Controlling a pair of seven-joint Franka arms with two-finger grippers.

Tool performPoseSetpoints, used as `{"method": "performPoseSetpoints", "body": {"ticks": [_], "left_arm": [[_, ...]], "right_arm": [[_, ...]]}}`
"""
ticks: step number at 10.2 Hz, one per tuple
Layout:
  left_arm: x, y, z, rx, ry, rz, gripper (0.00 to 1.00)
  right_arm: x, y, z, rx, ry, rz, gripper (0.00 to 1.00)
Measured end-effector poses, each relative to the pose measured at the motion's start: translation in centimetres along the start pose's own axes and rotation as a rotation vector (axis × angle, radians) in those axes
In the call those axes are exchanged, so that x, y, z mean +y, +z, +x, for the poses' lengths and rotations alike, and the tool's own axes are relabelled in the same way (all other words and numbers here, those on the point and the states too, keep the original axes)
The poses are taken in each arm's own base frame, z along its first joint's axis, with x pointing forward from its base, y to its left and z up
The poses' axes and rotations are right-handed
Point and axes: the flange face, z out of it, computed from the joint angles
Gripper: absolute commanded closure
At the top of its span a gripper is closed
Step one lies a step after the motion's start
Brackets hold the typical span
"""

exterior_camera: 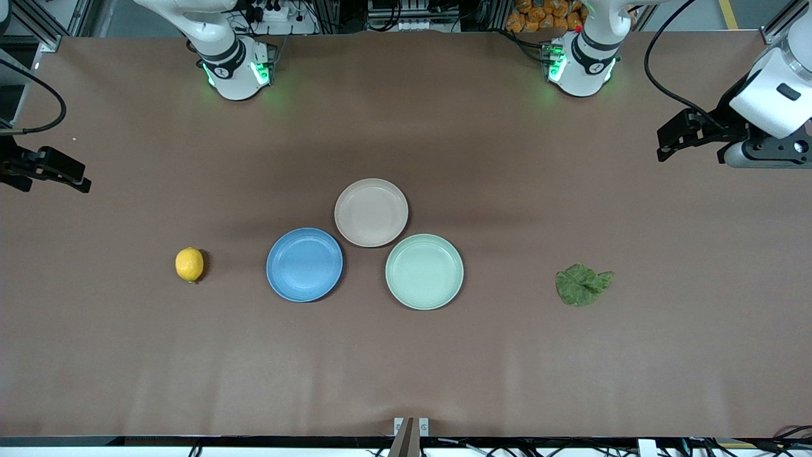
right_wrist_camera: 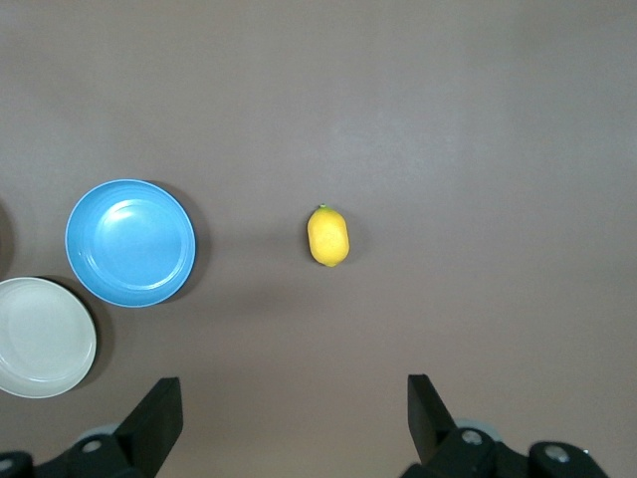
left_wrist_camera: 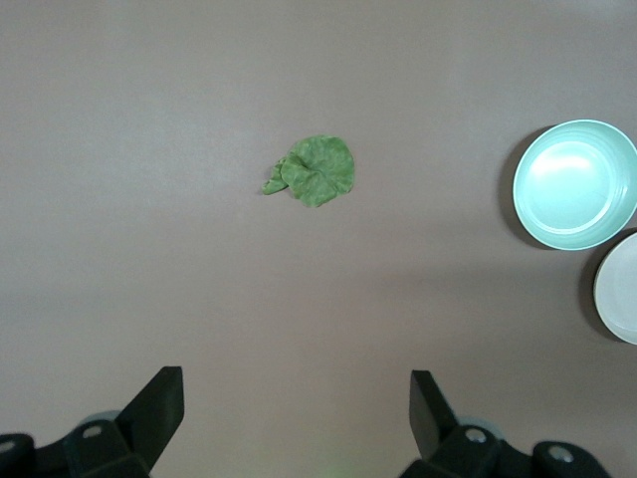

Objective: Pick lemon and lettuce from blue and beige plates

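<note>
While both arms wait high at table ends, left gripper (left_wrist_camera: pixel 296 418) & right gripper (right_wrist_camera: pixel 294 418) are spread wide, empty; lemon (exterior_camera: pixel 189 264) long axis runs toward cam, lettuce (exterior_camera: pixel 582 285) lies flat.

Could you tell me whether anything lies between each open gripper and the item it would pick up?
Nothing visible does. The left gripper is open over bare table toward the lettuce, and the right gripper is open over bare table toward the lemon. Both items lie on the table, not on the plates clustered mid-table.
</note>
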Motion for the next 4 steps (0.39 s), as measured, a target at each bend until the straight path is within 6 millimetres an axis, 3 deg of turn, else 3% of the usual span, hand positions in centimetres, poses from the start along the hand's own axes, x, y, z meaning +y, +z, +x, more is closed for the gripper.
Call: {"method": "performPoseSetpoints", "body": {"ticks": [4], "left_arm": [[0.00, 0.00, 0.00, 0.000, 0.000, 0.000, 0.00]], "right_arm": [[0.00, -0.07, 0.08, 0.008, 0.000, 0.000, 0.00]]}}
